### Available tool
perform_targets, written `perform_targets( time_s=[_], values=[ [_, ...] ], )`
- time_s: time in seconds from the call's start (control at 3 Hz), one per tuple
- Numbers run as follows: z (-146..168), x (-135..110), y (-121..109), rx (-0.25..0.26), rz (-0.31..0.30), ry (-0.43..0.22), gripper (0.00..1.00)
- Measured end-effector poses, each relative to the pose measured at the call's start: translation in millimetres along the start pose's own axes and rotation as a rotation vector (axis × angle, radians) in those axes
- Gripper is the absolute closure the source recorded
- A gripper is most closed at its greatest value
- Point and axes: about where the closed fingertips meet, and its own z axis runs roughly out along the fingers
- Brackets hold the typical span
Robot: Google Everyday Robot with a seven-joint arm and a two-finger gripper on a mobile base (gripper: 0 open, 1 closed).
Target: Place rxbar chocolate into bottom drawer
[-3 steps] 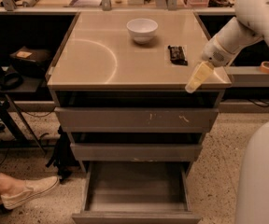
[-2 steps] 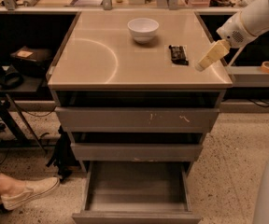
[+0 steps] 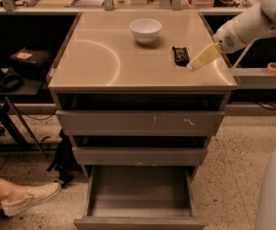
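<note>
Three grey drawers sit under the worktop (image 3: 104,56). Only the bottom drawer (image 3: 140,195), well below the jaws and to their left, is pulled out, so its tray stands ready to receive the bar. The gripper (image 3: 204,57) hangs low over the worktop's right side, angled down and leftward, with its tip just beside the rxbar chocolate (image 3: 180,55). Whether the jaws are parted or closed cannot be told. The rxbar chocolate lies flat on the worktop immediately left of the jaws, not lifted; contact is uncertain. The slanted approach probably suits a thin, flat wrapper that offers little edge to pinch. A white bowl (image 3: 145,30) stands farther left of the jaws and beyond them, apart from the bar, and is likely no obstacle to the grasp.
</note>
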Motion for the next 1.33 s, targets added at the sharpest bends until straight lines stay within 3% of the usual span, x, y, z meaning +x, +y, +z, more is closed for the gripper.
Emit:
perform_targets(
  time_s=[0.33,0.67,1.0,1.33],
  values=[
    [43,-27,-9,0.018,0.188,-0.13,0.0],
    [44,-38,-23,0.068,0.222,-0.177,0.0],
    [53,-35,-31,0.113,0.247,-0.173,0.0],
    [75,-38,-54,0.198,0.304,-0.185,0.0]
  ],
)
